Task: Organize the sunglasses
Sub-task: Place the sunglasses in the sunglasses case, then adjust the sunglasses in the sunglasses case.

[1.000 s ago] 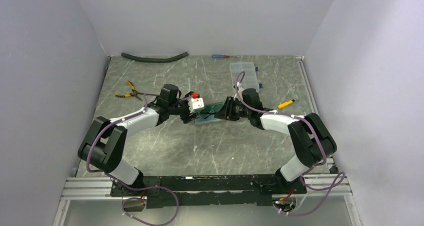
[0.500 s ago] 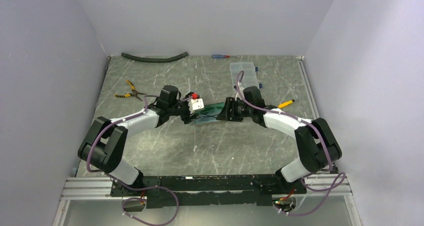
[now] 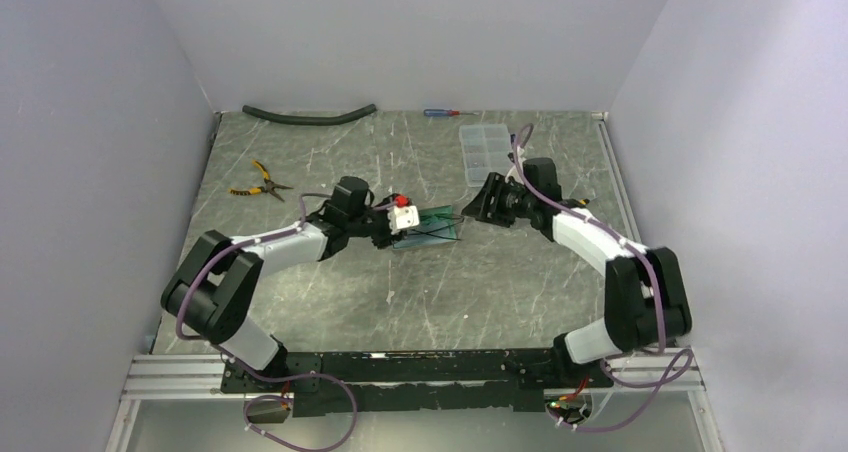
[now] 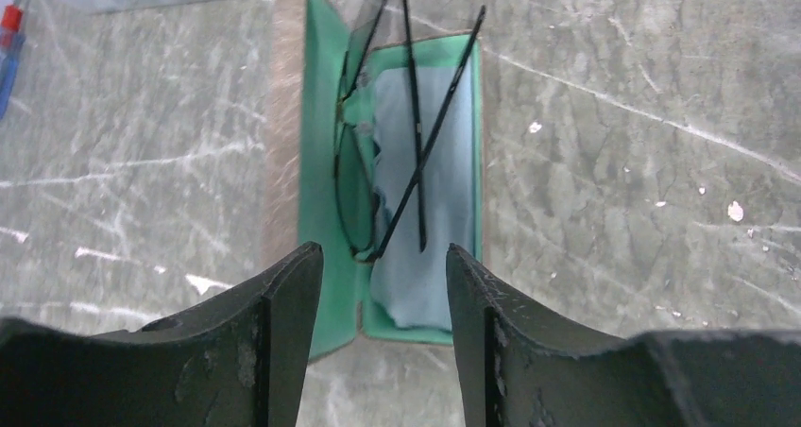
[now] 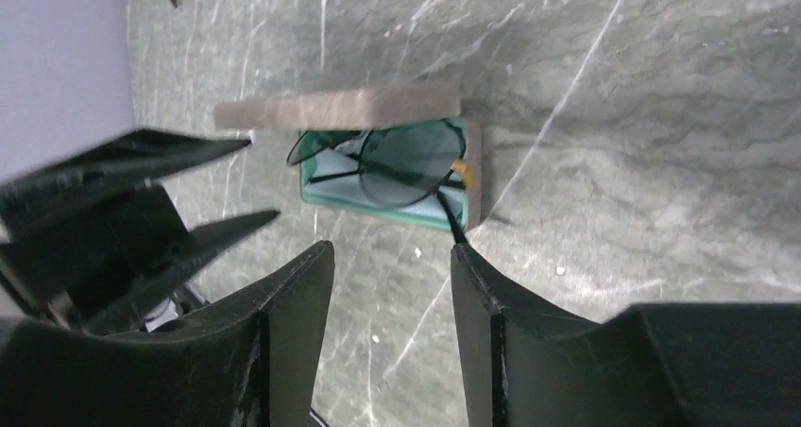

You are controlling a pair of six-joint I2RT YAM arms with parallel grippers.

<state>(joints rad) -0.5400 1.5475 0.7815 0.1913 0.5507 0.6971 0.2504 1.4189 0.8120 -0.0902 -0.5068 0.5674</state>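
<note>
The sunglasses (image 4: 413, 153) lie in the open brown case (image 4: 321, 162) on a light blue cloth, their slim arms crossed and one lens leaning up against the teal lid. In the right wrist view the sunglasses (image 5: 406, 167) rest below the case's raised brown lid (image 5: 340, 108), with one arm tip poking over the near rim. My left gripper (image 4: 383, 249) is open just short of the case's end, holding nothing. My right gripper (image 5: 392, 247) is open and empty, a little back from the case. From above, the case (image 3: 412, 242) sits between the left gripper (image 3: 385, 230) and the right gripper (image 3: 472, 210).
Yellow-handled pliers (image 3: 255, 182) lie at the left. A dark hose (image 3: 310, 115) and a screwdriver (image 3: 440, 113) lie along the back edge. A clear plastic organizer box (image 3: 488, 147) stands behind the right gripper. Side walls close in the table.
My right gripper has drawn back to the right, off the case, leaving the sunglasses in it. The left gripper has edged right toward the case and its jaws have narrowed a little.
</note>
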